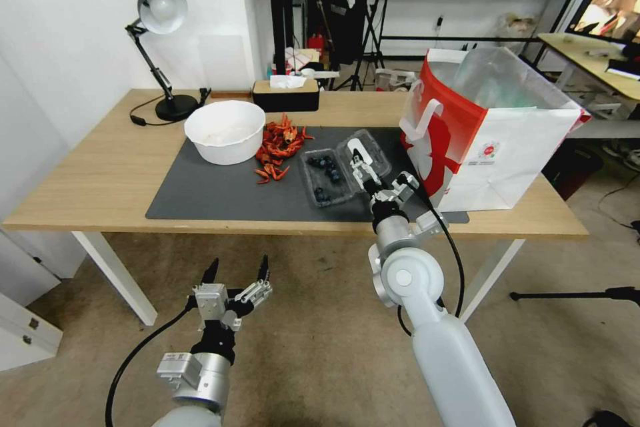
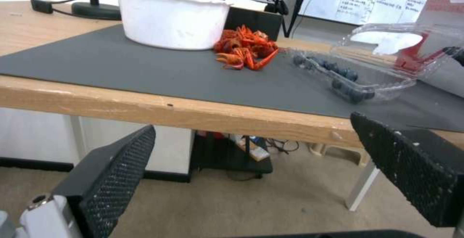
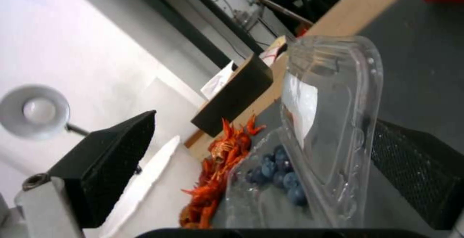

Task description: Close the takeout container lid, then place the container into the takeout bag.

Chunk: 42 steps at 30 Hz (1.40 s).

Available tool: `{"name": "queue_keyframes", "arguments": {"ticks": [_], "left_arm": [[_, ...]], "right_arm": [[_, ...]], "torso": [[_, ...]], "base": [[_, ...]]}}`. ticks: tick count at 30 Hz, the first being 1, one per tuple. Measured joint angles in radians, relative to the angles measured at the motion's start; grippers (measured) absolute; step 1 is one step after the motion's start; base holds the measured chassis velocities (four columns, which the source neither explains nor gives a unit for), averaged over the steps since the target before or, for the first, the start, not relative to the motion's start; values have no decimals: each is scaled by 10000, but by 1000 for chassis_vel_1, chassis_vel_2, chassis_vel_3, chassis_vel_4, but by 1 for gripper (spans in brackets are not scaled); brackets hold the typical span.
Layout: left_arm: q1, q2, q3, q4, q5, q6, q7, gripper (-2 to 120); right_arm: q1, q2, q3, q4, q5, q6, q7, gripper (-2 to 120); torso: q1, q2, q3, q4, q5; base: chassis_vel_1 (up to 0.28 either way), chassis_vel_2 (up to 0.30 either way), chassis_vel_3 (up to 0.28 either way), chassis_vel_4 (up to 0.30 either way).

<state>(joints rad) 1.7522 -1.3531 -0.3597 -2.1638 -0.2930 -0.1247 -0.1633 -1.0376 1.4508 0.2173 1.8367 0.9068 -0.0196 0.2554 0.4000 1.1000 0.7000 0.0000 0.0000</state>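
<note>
Blueberries are sitting in the tray half of your takeout container (image 1: 325, 177), which is lying open on the dark grey mat (image 1: 207, 193) between the pile of red crayfish (image 1: 279, 147) and the takeout bag (image 1: 490, 127). You are looking at the lid (image 1: 365, 155) lifting off the mat: in the left wrist view it is tilting up above the berry half, and in the right wrist view it is standing almost on edge, with its white label facing the berries.

Your right gripper (image 1: 363, 170) is reaching over the table's front edge at the lid. Its fingers are spread wide, one on either side of the clear plastic, and they are not pinching it; I cannot tell whether either pad is touching it.

Your left gripper (image 1: 238, 271) is held level in front of the wooden table (image 1: 100, 173), just above the height of its top, with its fingers wide apart and nothing between them.

You are also seeing a round white bowl (image 1: 225, 131) just beside the crayfish, a black tissue box (image 1: 286, 95) behind them, and a desk lamp (image 1: 159, 40) at the far left corner. The bag is standing upright and open at the table's right end.
</note>
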Motion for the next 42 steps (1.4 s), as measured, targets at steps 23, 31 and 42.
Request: {"name": "queue_keyframes", "arguments": {"ticks": [23,31,42], "left_arm": [[28,-65,73,91,104,-109,-23,100],[52,-64,102,107,174,-136,-27,100],[91,-92,112,102,248,-192,-29,100]], "right_arm": [[124,-547,24,-667,-2227,-240,-1537,100],[119,-569,39,-644,-2290,-189,-1512,100],[270,-807,18,-683,-2387,-263,-1998,100]], "torso": [[0,-2,0,0,0],[0,-2,0,0,0],[0,-1,0,0,0]], "base": [[0,0,0,0],[0,0,0,0],[0,0,0,0]]}}
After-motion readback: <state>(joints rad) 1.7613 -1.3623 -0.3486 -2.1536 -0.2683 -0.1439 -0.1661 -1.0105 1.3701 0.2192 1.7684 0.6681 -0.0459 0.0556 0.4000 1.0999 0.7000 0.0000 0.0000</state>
